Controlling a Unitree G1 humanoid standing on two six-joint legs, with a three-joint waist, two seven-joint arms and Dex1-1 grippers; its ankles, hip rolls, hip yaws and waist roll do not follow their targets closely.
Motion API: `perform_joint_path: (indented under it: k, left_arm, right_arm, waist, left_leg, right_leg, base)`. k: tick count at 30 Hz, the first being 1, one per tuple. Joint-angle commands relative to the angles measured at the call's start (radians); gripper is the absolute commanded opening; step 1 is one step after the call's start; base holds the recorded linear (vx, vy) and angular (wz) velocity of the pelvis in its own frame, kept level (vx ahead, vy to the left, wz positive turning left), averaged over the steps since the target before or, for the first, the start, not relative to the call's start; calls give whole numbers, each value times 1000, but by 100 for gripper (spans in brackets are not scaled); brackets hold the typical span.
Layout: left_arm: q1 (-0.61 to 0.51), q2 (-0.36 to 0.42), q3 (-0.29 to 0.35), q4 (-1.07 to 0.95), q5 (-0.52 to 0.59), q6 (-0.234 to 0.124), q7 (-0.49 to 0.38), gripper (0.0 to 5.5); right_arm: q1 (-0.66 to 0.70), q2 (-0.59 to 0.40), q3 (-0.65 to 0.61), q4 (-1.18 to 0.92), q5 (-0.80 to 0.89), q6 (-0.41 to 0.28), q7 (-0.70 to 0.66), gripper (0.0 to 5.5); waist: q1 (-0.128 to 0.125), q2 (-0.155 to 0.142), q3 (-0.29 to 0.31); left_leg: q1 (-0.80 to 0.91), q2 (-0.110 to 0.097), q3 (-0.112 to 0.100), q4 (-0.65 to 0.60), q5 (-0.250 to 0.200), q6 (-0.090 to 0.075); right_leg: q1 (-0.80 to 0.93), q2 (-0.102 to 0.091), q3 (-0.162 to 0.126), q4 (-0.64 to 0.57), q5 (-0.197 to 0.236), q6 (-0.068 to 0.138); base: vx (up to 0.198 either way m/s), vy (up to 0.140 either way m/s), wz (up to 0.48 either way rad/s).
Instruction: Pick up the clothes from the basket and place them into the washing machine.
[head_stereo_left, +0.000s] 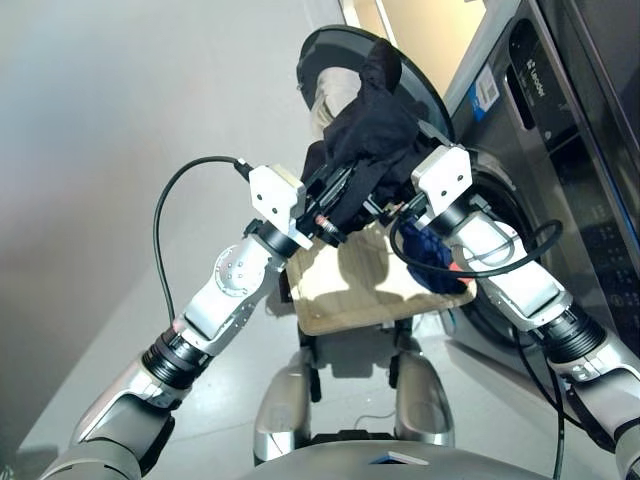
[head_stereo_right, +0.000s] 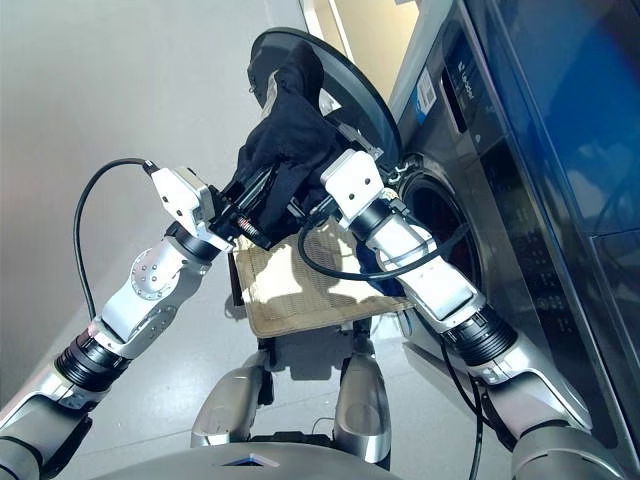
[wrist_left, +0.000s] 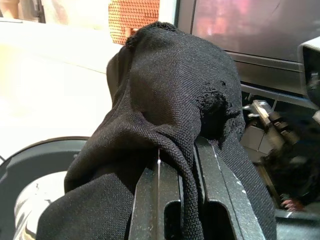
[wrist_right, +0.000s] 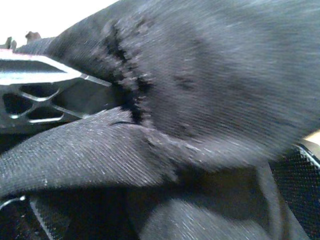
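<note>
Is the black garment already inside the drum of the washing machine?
No, the black garment hangs bunched between the two grippers above the basket, outside the washing machine.

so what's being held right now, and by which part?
The black garment, raised above the basket. Left claw pinches a fold near its lower edge; the right claw's grip is hidden by cloth.

Black knit garment (head_stereo_left: 372, 130); cream woven basket (head_stereo_left: 350, 290); navy cloth (head_stereo_left: 428, 252); dark grey glossy washing machine (head_stereo_left: 560, 150).

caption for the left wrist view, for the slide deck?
Left gripper shut on the black garment, which drapes over its fingers, with the washing machine behind.
</note>
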Motion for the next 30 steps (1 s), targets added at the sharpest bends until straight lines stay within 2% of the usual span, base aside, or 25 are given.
perform_joint_path:
  k: [1,7,18,19,20,21,28,29,30]
  left_arm:
    - [-66,-12,-53,-150,37,-65,-27,0]
    - [-77,-25,-51,-152,39,-63,-27,0]
    - [-83,-43,-53,-139,38,-61,-18,0]
    - [-83,-44,-52,-137,40,-61,-16,0]
    - [-80,-47,-53,-136,39,-62,-14,0]
    - [-77,-48,-52,-135,39,-62,-12,0]
    - [-70,-54,-48,-129,42,-65,-5,0]
    - [-70,-52,-47,-128,46,-65,-3,56]
    - [-68,-52,-47,-129,46,-65,-2,207]
  right_arm:
    - [-101,97,87,-31,-29,-29,49,550]
    - [-135,133,113,7,-43,-19,62,550]
    - [-133,152,99,-6,-57,-31,50,550]
    - [-131,154,96,-8,-60,-34,48,242]
    - [-125,155,90,-12,-61,-37,44,71]
    - [-121,157,86,-16,-64,-40,40,0]
    - [-86,160,53,-30,-81,-58,13,0]
    - [-81,161,49,-33,-81,-60,11,0]
    - [-77,161,46,-35,-82,-63,8,0]
  waist:
    - [33,-45,-90]
    - [37,-45,-89]
    - [39,-45,-90]
    - [39,-45,-90]
    - [39,-45,-91]
    - [39,-45,-92]
    - [38,-41,-94]
    - [37,-40,-94]
    - [37,-39,-95]
  left_leg:
    - [8,-26,17,-37,12,-36]
    - [5,-30,8,-37,14,-34]
    - [5,-31,6,-37,16,-32]
    - [5,-31,6,-37,16,-32]
    - [5,-32,6,-37,15,-31]
    - [5,-32,6,-37,15,-31]
    - [6,-33,4,-37,15,-29]
    - [6,-33,4,-37,15,-29]
    - [6,-33,4,-37,15,-28]
  right_leg:
    - [5,-54,2,47,-3,120]
    - [4,-54,1,47,-4,117]
    - [5,-56,2,49,-5,116]
    - [5,-56,2,49,-5,116]
    - [6,-56,3,49,-5,115]
    - [6,-56,4,48,-5,114]
    - [8,-58,3,47,-6,114]
    - [7,-58,3,48,-6,114]
    - [8,-58,3,48,-6,114]
  base:
    - [0,0,0]
    - [0,0,0]
    - [0,0,0]
    - [0,0,0]
    - [0,0,0]
    - [0,0,0]
    - [0,0,0]
    - [0,0,0]
    - [0,0,0]
